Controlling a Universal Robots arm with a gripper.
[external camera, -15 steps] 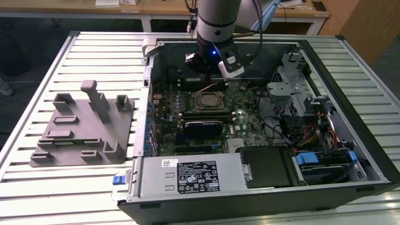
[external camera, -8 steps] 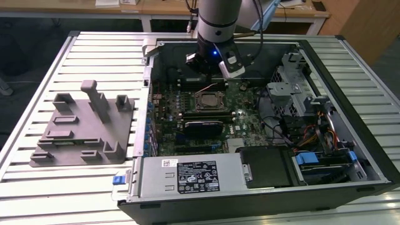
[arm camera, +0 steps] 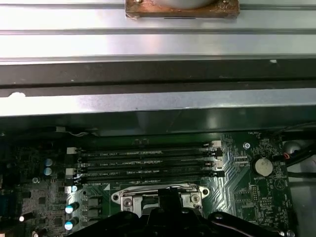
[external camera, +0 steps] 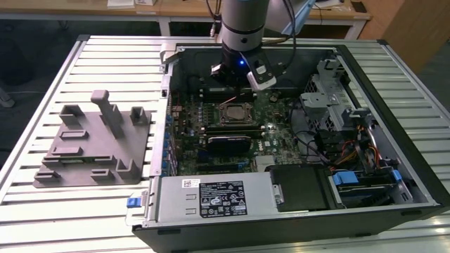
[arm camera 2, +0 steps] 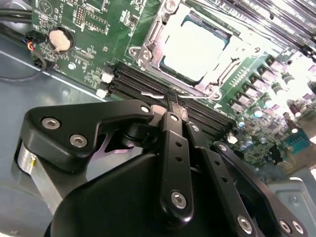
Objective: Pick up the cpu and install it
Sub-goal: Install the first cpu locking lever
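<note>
Exterior view had the open PC case (external camera: 414,174) lying on the slatted table (external camera: 105,58), arm down inside it with the gripper (external camera: 243,79) hovering over the motherboard (external camera: 277,134), just beyond the socket (external camera: 234,114) on the side of the case's far wall. Case contents: the green motherboard across the middle, socket roughly central, a power supply box (external camera: 211,199) with a white label along the near wall, a black drive tray (external camera: 302,188) beside it, a metal drive cage (external camera: 329,108) and cable bundle (external camera: 351,153) on the exterior view's right. Grey holder (external camera: 91,145) sat on the table outside the case, on the exterior view's left

Second wrist view: cpu (arm camera 2: 194,46) sat in the socket (arm camera 2: 148,47), silver top facing up, metal load frame around it. Gripper (arm camera 2: 173,106) fingers met at a single tip with no gap visible between them, nothing clamped; the tip hung over the RAM slots (arm camera 2: 143,81) next to the socket, apart from the cpu. Coin cell (arm camera 2: 59,39) on the board nearby

First wrist view: four RAM slots (arm camera: 148,160) unpopulated, socket edge (arm camera: 158,195) right by them, coin cell (arm camera: 261,166) to one side, case wall (arm camera: 148,106) and table slats (arm camera: 148,42) past the board
</note>
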